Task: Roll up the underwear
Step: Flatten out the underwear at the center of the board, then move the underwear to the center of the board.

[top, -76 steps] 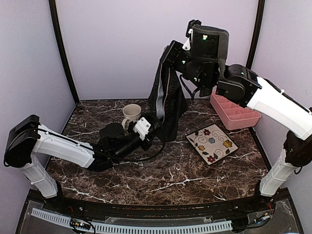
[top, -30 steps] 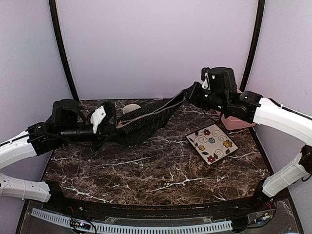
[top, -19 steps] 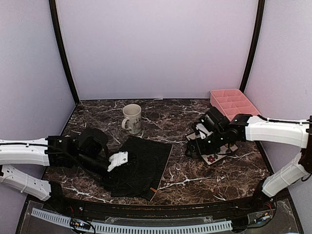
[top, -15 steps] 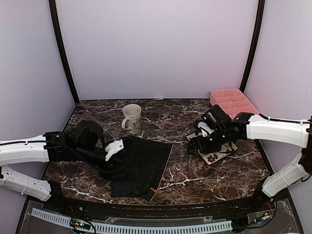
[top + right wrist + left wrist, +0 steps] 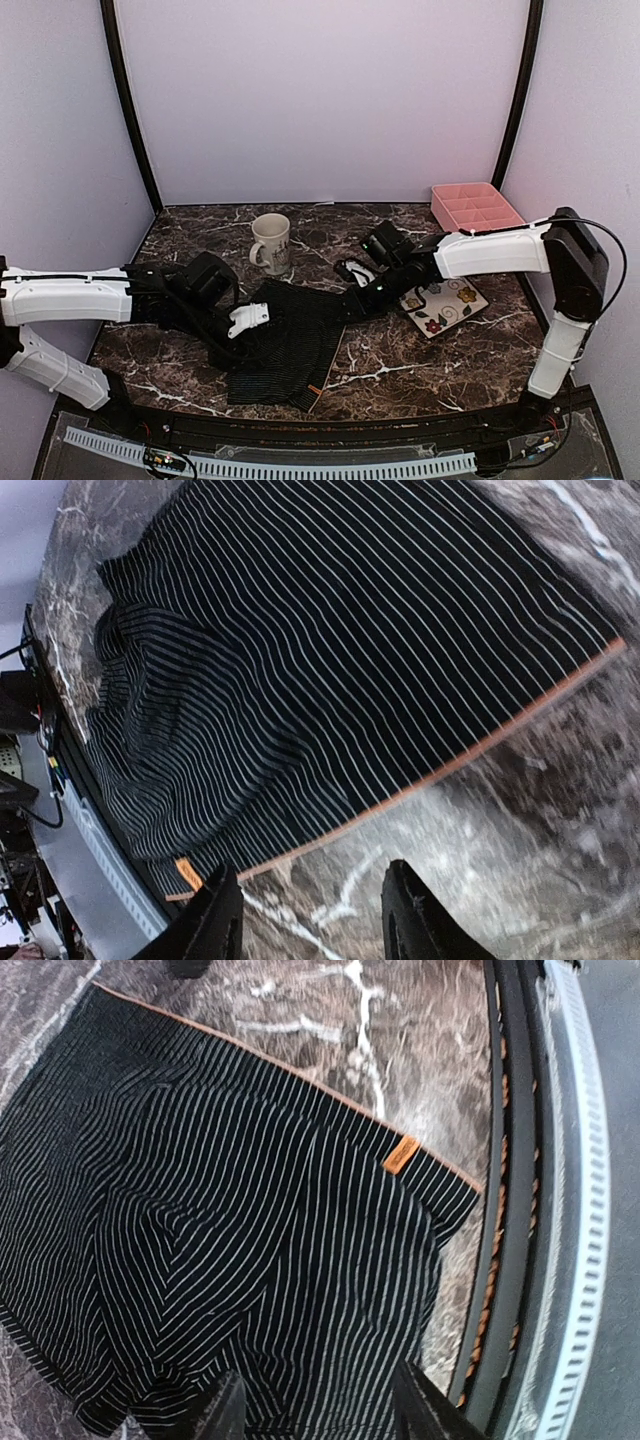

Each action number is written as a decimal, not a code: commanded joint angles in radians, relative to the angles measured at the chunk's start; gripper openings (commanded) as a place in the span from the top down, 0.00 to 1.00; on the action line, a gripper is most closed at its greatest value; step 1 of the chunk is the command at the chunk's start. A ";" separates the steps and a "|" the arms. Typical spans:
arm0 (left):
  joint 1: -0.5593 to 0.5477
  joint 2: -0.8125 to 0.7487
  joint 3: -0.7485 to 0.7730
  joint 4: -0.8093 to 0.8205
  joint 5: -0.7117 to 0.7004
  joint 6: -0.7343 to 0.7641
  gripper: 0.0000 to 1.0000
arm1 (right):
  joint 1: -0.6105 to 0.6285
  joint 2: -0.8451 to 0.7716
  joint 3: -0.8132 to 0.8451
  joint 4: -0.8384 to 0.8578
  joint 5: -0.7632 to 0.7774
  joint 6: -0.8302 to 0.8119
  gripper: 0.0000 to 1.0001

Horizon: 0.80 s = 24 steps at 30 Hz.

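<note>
The black underwear (image 5: 290,345), with thin white stripes and an orange waistband edge, lies spread flat on the marble table. My left gripper (image 5: 258,325) is open and low over its left part; in the left wrist view the fingers (image 5: 225,1415) straddle the striped cloth (image 5: 250,1210). My right gripper (image 5: 347,304) is open at the cloth's right edge. In the right wrist view it (image 5: 312,920) hovers over bare marble just beside the orange hem, and the cloth (image 5: 330,630) fills the upper part of the view. The pale pink and white underwear is out of view.
A cream mug (image 5: 270,241) stands behind the cloth. A flowered square plate (image 5: 446,298) lies to the right under my right forearm. A pink compartment tray (image 5: 476,207) sits at the back right. The table's front edge (image 5: 520,1260) is close to the cloth.
The cloth, earlier held up stretched between both grippers, now lies on the table. In the last half second my right gripper moved left from the plate to the cloth's right edge.
</note>
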 commanded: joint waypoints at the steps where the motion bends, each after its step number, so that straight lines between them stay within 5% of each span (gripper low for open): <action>1: 0.001 0.084 0.034 -0.111 -0.058 0.151 0.48 | 0.021 0.110 0.093 0.069 -0.043 -0.039 0.55; 17: -0.006 0.017 -0.007 0.086 0.039 0.085 0.49 | -0.172 0.430 0.434 -0.088 0.176 -0.152 0.65; 21: -0.047 0.031 -0.015 0.139 0.015 0.077 0.49 | -0.184 0.392 0.531 -0.119 0.137 -0.196 0.63; 24: -0.116 0.060 -0.019 0.202 -0.057 0.070 0.48 | -0.173 0.258 0.416 -0.074 0.057 -0.183 0.63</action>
